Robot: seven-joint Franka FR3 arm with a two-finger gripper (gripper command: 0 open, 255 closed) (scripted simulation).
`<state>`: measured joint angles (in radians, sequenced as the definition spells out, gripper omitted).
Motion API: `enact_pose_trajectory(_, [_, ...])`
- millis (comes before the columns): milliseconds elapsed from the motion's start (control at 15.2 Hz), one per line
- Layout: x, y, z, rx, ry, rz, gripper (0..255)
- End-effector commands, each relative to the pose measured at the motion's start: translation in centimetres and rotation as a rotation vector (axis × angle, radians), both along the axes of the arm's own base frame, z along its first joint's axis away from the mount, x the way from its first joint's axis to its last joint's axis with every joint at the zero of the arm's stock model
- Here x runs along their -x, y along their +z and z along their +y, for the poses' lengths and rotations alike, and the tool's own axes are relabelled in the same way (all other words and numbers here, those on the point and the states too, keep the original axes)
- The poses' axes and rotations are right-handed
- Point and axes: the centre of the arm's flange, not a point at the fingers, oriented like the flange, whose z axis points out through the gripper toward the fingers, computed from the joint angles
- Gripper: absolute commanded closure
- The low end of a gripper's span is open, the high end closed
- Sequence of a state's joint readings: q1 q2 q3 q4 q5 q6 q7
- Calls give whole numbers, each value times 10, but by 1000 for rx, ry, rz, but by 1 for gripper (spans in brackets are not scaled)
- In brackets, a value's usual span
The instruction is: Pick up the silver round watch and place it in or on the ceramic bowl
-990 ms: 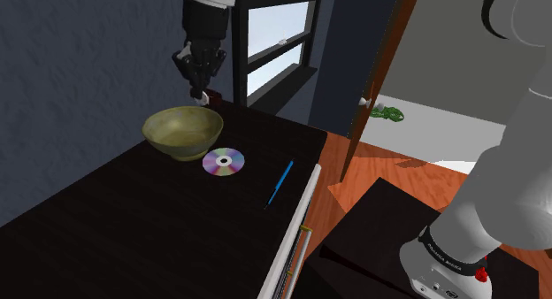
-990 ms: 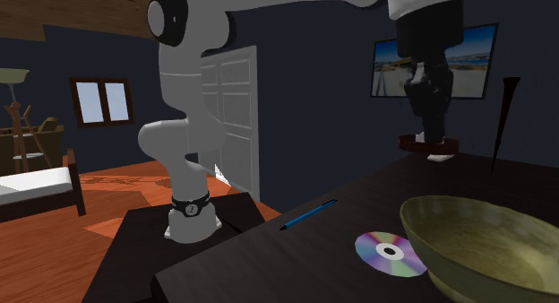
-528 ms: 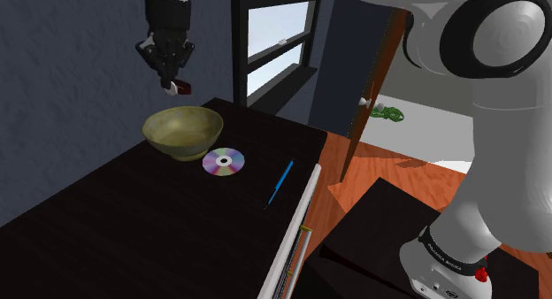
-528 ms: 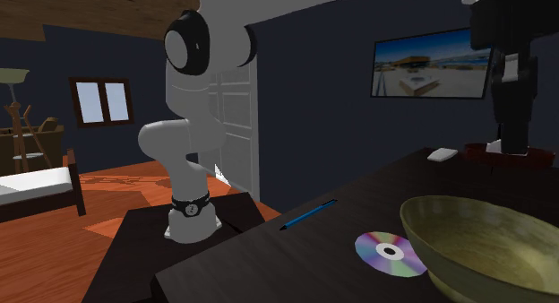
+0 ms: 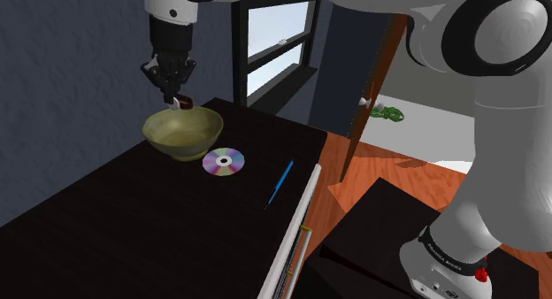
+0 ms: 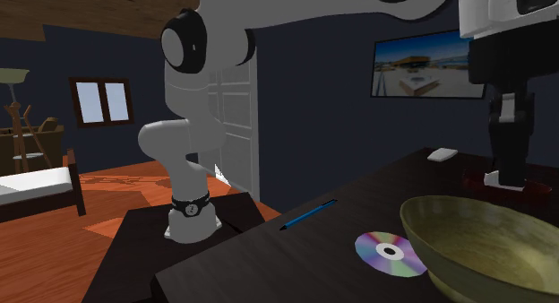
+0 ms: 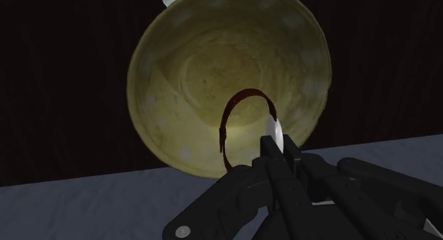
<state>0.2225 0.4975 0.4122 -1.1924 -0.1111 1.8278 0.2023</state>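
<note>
The gripper (image 5: 180,97) pinches the watch (image 7: 275,127) by its pale round case, held edge-on between narrowly closed fingers, in the upper left of the shoulder view. The dark red strap forms a closed loop; its long axis lies level, reaching out to either side of the gripper in the second exterior view. The watch hangs over the hollow of the bowl (image 5: 183,134), which is round, olive-green and mottled, on the dark wood-grained tabletop (image 5: 133,218) beside an iridescent disc (image 5: 223,161)
</note>
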Motion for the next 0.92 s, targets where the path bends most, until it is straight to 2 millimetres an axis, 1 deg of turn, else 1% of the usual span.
enact_pose_trajectory(0, [0, -10, 0, 0, 0, 0, 255])
enact_pose_trajectory(396, [0, -43, 0, 0, 0, 0, 255])
enact_pose_trajectory(858, [0, -43, 0, 0, 0, 0, 255])
